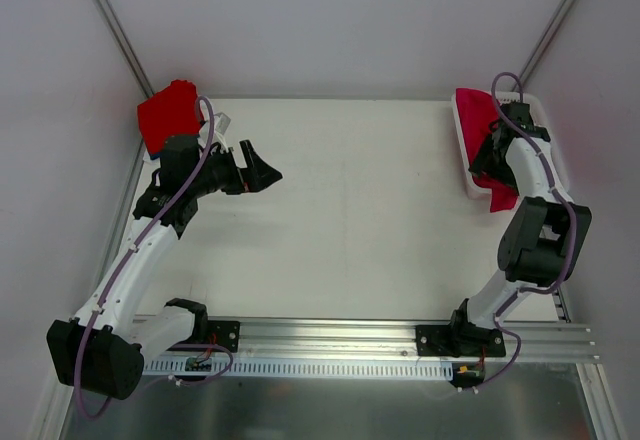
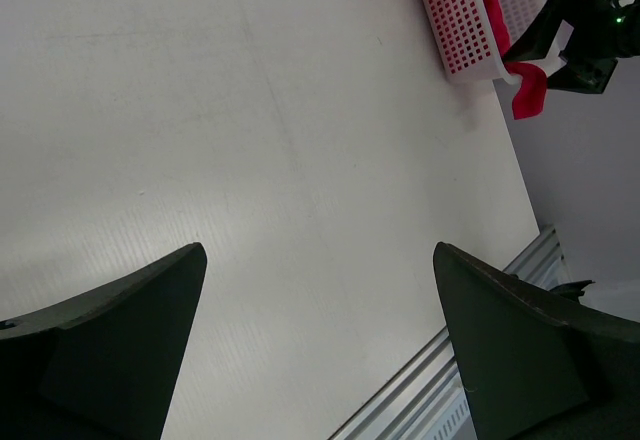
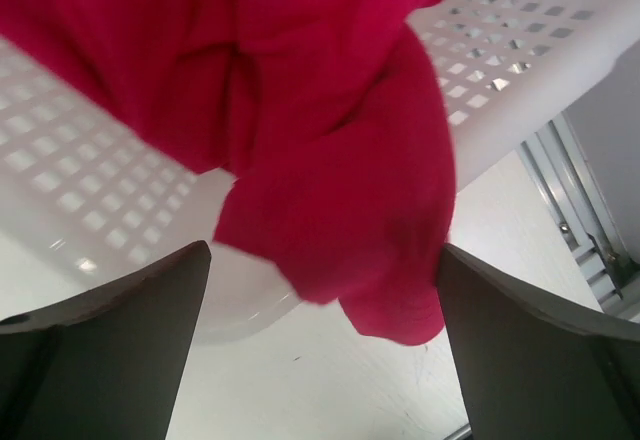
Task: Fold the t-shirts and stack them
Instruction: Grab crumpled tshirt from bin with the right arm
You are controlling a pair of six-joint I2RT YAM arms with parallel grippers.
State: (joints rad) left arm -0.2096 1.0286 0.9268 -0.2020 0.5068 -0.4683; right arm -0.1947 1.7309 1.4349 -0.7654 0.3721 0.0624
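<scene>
No text, label, brand, number or sign can be read in any of the 3 views. The nearest thing to a sign is a small green light [image 2: 617, 18] on the right arm [image 2: 585, 50], at 1 o'clock in the left wrist view, and no lettering can be made out on it.

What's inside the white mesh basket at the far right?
A crimson-pink t-shirt, spilling over the basket rim. Anything beneath is hidden by cloth and the right arm.
</scene>
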